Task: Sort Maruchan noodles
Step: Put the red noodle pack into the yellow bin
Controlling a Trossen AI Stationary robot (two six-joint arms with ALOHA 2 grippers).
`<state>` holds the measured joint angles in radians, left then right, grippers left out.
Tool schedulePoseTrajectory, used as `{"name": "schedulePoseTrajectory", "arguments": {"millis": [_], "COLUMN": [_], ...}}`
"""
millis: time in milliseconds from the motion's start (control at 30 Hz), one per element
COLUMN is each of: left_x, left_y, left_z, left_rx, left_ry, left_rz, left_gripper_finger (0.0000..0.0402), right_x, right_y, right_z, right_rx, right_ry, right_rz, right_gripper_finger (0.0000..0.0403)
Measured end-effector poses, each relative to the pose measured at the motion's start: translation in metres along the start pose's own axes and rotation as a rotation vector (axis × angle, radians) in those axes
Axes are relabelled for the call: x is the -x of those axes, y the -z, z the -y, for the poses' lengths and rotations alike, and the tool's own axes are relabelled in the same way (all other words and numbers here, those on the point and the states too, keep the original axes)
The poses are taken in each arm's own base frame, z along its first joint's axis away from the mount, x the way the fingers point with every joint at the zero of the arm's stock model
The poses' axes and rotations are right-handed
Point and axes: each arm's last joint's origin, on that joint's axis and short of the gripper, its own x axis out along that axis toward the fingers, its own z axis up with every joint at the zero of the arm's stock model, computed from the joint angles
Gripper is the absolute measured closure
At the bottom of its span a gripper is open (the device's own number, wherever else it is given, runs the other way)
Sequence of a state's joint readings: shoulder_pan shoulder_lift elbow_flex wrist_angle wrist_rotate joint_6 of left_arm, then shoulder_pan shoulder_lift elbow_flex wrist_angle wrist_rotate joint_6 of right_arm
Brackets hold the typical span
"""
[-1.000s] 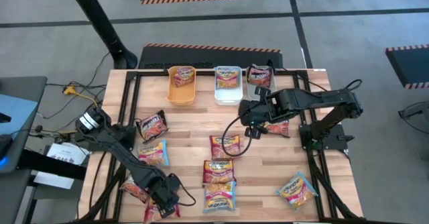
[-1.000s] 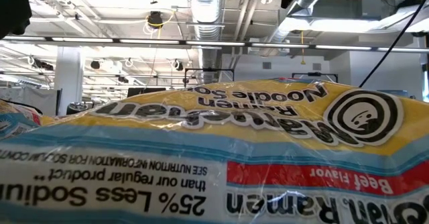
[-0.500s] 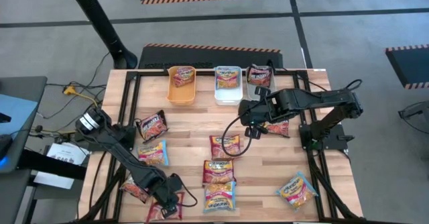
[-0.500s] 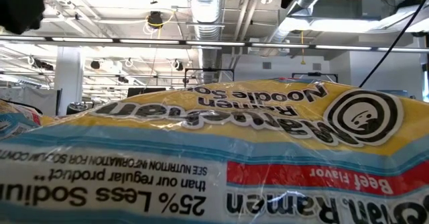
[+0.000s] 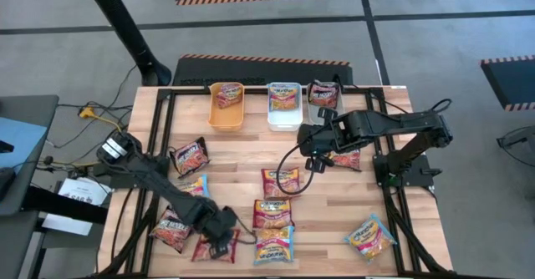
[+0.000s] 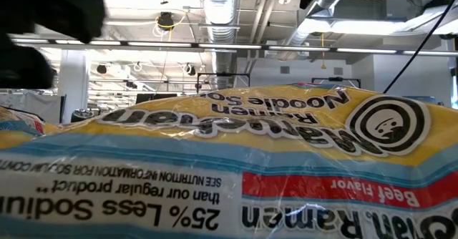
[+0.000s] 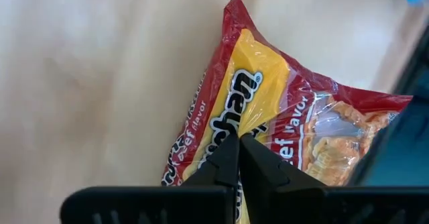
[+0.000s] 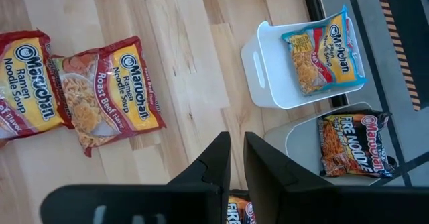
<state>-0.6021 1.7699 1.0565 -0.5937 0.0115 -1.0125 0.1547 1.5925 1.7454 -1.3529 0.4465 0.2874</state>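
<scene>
Several Maruchan noodle packets lie flat on the wooden table (image 5: 242,149). My left gripper (image 5: 220,230) is at the near left, pointing down, shut on a red-and-yellow packet (image 5: 212,248) (image 7: 268,117). Another red packet (image 5: 171,229) lies just left of it. My right gripper (image 5: 320,152) (image 8: 238,147) hangs high over the far middle, its fingers a narrow gap apart with nothing between them. Below it lie two red roast-beef packets (image 8: 110,93) (image 8: 27,90). A blue-yellow packet (image 6: 229,160) fills the low view. My left gripper meets the red-and-yellow packet on its top face near the middle (image 7: 224,120), coming from above with the fingers pointing down. The shut fingertips (image 7: 231,153) cover the spot, so the pinched wrapper itself does not show. The packet lies flat on the table.
At the far edge stand an orange bin (image 5: 226,105), a white bin (image 5: 285,103) (image 8: 268,70) with a blue-yellow packet (image 8: 325,49), and a grey bin (image 5: 324,95) (image 8: 301,140) with a dark packet (image 8: 355,143). More packets lie mid-table (image 5: 272,215) and near right (image 5: 370,235).
My left gripper has shut on the red-and-yellow packet and gone toward the table's right edge and a little toward the far edge, rolling its wrist. The packet has slid along the table with it and turned about. The red packet to its left now shows uncovered.
</scene>
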Motion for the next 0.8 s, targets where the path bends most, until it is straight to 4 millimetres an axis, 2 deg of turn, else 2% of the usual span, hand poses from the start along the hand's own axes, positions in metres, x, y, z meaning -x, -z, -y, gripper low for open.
{"name": "schedulePoseTrajectory", "arguments": {"millis": [300,600,800], "left_x": [0.004,0.014,0.026], "left_y": [-0.042,-0.074,-0.089], "left_z": [-0.042,-0.088,-0.113], "left_rx": [-0.019,-0.047,-0.01], "left_ry": [-0.141,-0.261,-0.255], "left_rz": [0.038,0.035,0.027], "left_gripper_finger": [0.0402,0.0401,0.0401], "right_x": [0.0,0.0,0.0], "right_y": [0.0,0.0,0.0], "right_z": [0.0,0.0,0.0], "right_rx": [0.0,-0.001,-0.001], "right_ry": [0.0,0.0,0.0], "right_rz": [0.0,0.0,0.0], "right_gripper_finger": [0.0335,0.0336,0.0336]}}
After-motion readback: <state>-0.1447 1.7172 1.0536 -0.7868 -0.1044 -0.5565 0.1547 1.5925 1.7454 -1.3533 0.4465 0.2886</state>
